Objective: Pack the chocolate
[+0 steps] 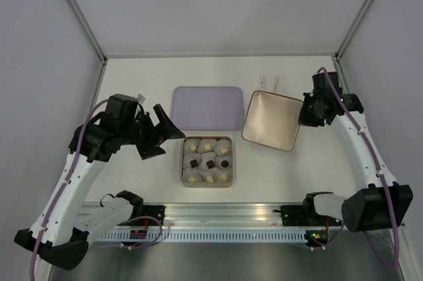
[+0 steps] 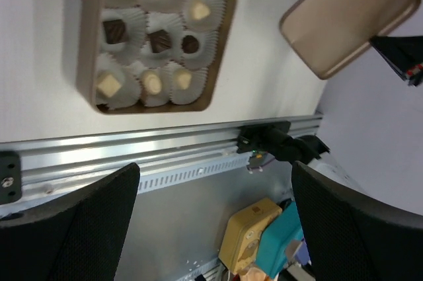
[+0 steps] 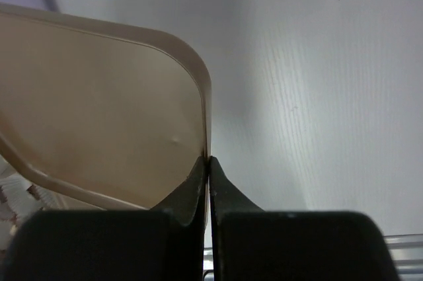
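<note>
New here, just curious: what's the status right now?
Left hand open, empty. Right hand shut on lid edge. Chocolates sit in box, uncovered.

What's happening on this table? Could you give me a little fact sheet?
Box: square, centre of table, open, nine paper cups
Chocolates: one per cup, six pale, three dark
Lid: tan, off, right of the box, edge pinched in the shut right pincer
Left pincer: open, empty, left of the box
Behind box: lilac tray

White arms (image 1: 64,190), black joints (image 1: 109,129), purple cables (image 1: 75,141)
</note>
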`<state>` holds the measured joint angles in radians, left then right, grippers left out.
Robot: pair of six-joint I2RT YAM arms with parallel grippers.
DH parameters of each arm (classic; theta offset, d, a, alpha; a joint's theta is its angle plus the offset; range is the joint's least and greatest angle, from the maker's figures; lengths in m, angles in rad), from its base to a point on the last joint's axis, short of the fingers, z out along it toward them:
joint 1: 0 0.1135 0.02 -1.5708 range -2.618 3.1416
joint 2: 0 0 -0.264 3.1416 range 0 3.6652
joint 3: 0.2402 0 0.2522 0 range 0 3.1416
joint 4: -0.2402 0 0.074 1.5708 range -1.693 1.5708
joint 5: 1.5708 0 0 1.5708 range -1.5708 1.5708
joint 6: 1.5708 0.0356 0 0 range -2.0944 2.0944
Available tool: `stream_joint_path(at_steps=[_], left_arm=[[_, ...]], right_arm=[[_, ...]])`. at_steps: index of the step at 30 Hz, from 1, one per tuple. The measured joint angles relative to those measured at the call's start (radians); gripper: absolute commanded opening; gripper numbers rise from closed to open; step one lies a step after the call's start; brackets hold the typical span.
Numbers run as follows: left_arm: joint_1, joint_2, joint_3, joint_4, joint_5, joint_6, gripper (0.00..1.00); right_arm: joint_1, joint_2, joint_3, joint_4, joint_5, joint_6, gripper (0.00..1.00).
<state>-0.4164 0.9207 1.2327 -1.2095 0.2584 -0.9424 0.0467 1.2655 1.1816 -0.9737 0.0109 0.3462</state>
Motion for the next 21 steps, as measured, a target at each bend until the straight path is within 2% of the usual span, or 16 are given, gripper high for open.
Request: stream_joint_path(at_steps=[6, 11, 19, 20, 21], left_arm=[[0.0, 0.123, 0.056, 0.142, 0.135, 0.048, 1.0], [-0.011, 0.223, 0.093, 0.207, 0.185, 0.083, 1.0], [-0.039, 0.243, 0.1, 0.269, 0.197, 0.095, 1.0], [-0.041, 0.243, 0.1, 0.28, 0.197, 0.095, 0.98], [-0.045, 0.242, 0.1, 0.292, 0.197, 0.094, 0.87]], right_arm=[[0.213, -0.028, 0.133, -0.095, -0.056, 0.058, 0.0], [0.373, -0.014, 0.255, -0.158, -0.101, 0.13, 0.0], [0.518, 0.049, 0.407, -0.168, -0.127, 0.192, 0.0], [0.533, 0.063, 0.425, -0.169, -0.127, 0.193, 0.0], [0.549, 0.08, 0.441, -0.166, -0.128, 0.196, 0.0]])
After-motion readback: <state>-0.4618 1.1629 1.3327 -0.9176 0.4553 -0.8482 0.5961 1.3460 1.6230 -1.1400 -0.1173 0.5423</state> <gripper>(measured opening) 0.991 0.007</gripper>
